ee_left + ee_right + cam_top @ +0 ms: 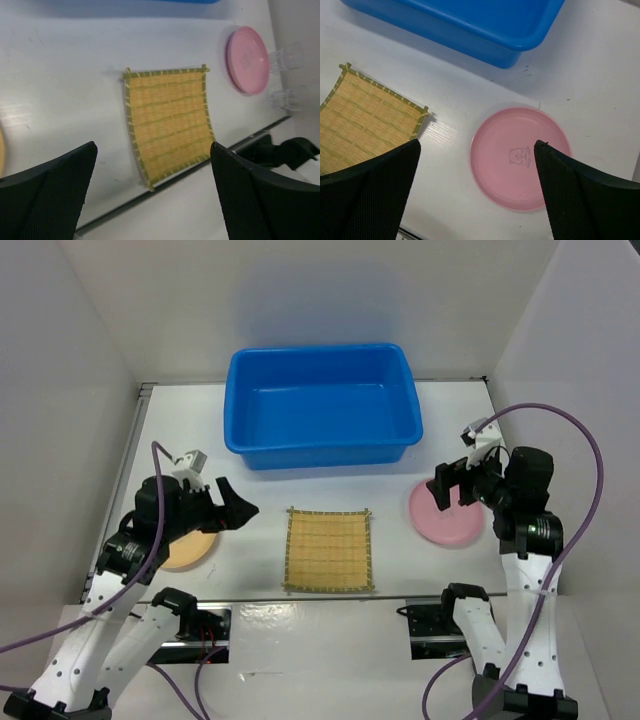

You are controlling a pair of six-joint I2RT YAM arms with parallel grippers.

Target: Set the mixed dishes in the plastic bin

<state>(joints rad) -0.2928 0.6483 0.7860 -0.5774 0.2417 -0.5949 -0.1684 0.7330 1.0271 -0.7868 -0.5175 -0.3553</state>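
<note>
The blue plastic bin (pixel 322 405) stands empty at the back middle of the table. The yellow-tan woven bamboo mat (pixel 329 549) lies flat in front of it; it also shows in the left wrist view (pixel 169 126) and the right wrist view (pixel 362 120). The pink plate (pixel 447 520) lies at the right, seen in the right wrist view (pixel 520 157). The tan-orange plate (pixel 190 550) lies at the left, partly under the left arm. My left gripper (pixel 232 510) is open and empty, left of the mat. My right gripper (pixel 448 490) is open and empty, above the pink plate.
White walls close the table at the left, back and right. The table's front edge runs just below the mat (pixel 165 192). The bin's near corner shows in the right wrist view (pixel 510 47).
</note>
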